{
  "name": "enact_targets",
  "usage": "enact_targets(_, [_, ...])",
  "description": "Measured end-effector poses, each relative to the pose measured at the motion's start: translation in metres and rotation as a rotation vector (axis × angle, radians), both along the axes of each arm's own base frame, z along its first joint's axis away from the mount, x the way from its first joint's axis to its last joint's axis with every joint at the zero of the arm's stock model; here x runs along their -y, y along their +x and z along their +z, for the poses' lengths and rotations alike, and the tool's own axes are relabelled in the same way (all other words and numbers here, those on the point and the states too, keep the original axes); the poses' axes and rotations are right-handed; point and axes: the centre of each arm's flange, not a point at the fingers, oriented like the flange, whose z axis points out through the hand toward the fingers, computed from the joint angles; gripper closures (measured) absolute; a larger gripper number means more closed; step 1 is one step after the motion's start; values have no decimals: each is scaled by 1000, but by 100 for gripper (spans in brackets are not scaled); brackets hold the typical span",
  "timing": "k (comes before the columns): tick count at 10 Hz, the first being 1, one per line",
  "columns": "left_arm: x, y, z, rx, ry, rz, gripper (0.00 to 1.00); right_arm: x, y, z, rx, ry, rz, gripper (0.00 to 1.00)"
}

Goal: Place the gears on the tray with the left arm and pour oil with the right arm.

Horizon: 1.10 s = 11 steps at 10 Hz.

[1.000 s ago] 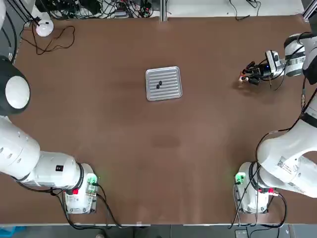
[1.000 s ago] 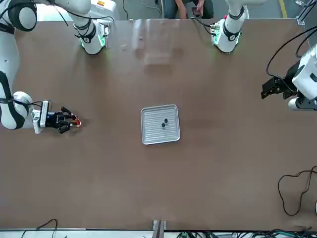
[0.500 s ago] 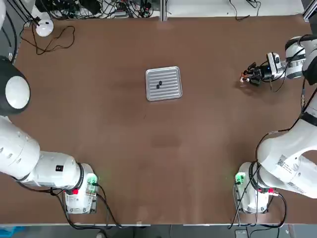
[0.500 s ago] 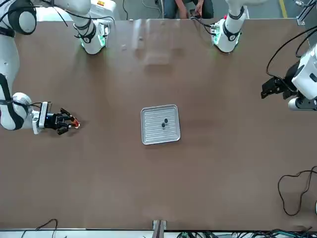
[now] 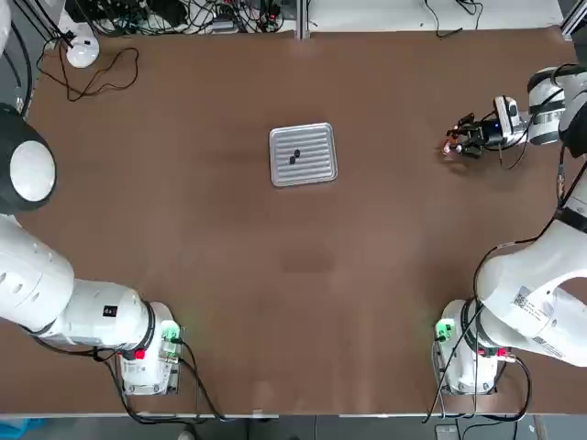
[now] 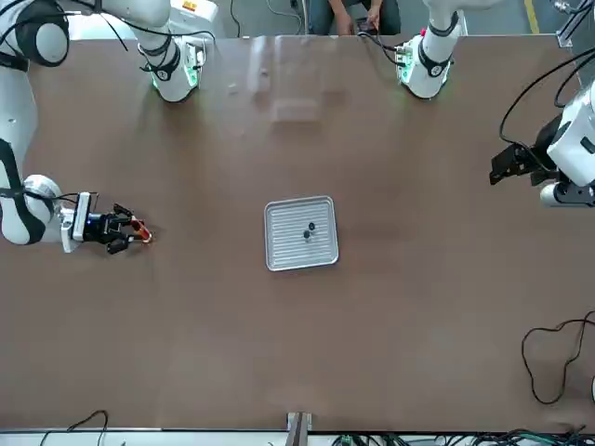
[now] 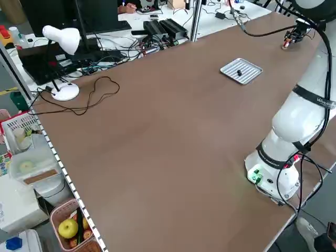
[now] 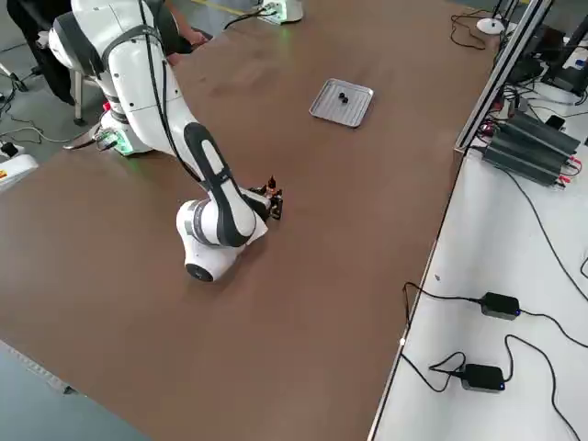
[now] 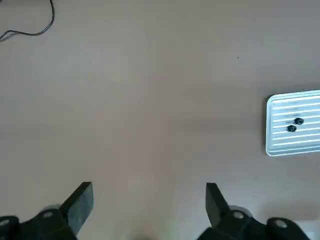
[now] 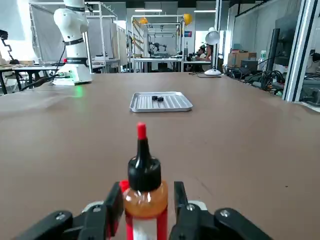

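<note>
Bottle of oil (image 10: 145,197): small, slim, amber-orange translucent body, black collar, thin red nozzle tip. It stands upright on the brown table (image 5: 293,293) at the robot's right edge, well apart from the tray (image 5: 304,154). Likely light, with a smooth plastic wall that would slip under a loose pinch and give under a hard one; the body just below the black collar looks the safest place to hold, keeping the nozzle free.

Right gripper (image 10: 145,207): low at the table, level, its dark fingers (image 10: 114,202) either side of the bottle body. The wrist view shows them close against the sides; I cannot tell whether they press it or have just let go.

Tray: square, silvery metal, ribbed floor, rounded corners, raised lip; stiff and flat on the table near its middle.

Gears (image 5: 294,157): two tiny dark round pieces, lying just beside each other on the tray's ribs. Hard and small; they look apt to roll if the tray is jogged. By that placing, the left arm's share appears done.

Left gripper (image 9: 149,207): raised over bare table, fingers spread wide, holding nothing; the tray shows off to one side in its wrist view.

Table: matte brown, smooth, no visible spill of oil.
</note>
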Motion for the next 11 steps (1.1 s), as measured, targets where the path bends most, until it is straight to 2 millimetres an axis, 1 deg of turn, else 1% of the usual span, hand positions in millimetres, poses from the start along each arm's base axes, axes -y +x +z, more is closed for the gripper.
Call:
enact_targets(3, [1,0,0,0,0,-1,1,5,8,7,19,-11,-2,41])
enact_targets(4, [1,0,0,0,0,-1,1,8,10,9,21,-16,-5,26])
enact_targets(6, [1,0,0,0,0,-1,1,19,8,10,15,-18,-26,0])
enact_targets(8, [1,0,1,1,0,-1,1,36,2,11,12,-21,-57,0])
enact_targets(9, [1,0,1,3,0,-2,1,49,-1,14,14,-32,-71,0])
enact_targets(10, [1,0,2,5,0,-1,1,64,4,23,11,-58,-79,0])
enact_targets(11, [1,0,3,6,-1,-1,1,78,16,39,-19,-93,-84,0])
